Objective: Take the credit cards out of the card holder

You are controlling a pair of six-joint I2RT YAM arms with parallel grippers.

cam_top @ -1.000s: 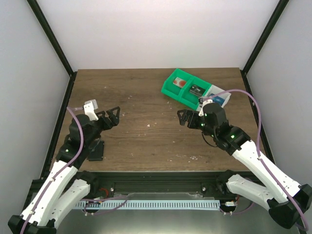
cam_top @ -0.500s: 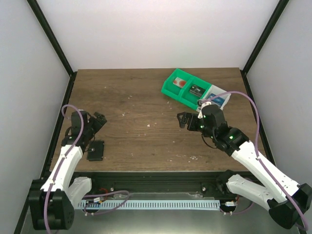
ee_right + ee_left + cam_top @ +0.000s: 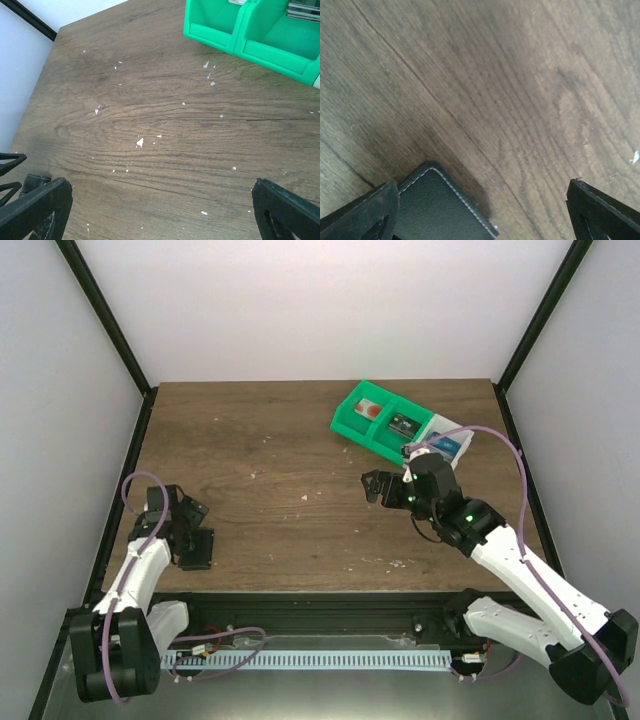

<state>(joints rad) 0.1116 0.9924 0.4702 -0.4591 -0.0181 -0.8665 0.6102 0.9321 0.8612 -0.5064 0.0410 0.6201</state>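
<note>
The card holder [image 3: 197,548] lies closed and flat near the table's front left edge. In the left wrist view only one black corner of the card holder [image 3: 437,212] with pale stitching shows, next to my left finger. My left gripper [image 3: 186,514] hangs low just behind the holder, open, its jaws [image 3: 480,200] wide apart over bare wood beside that corner. My right gripper [image 3: 374,487] stands open above the middle right of the table, and the right wrist view has nothing but wood between its fingers [image 3: 160,200]. The credit cards are hidden.
A green compartment bin [image 3: 385,420] with small items and a white section [image 3: 448,440] sits at the back right; its green wall [image 3: 250,50] shows ahead of the right gripper. Pale specks dot the wood. Black frame posts and white walls enclose the table.
My left arm has swung back and down to the front left, ending low beside the card holder. Its jaws have narrowed slightly. The right gripper has barely shifted.
</note>
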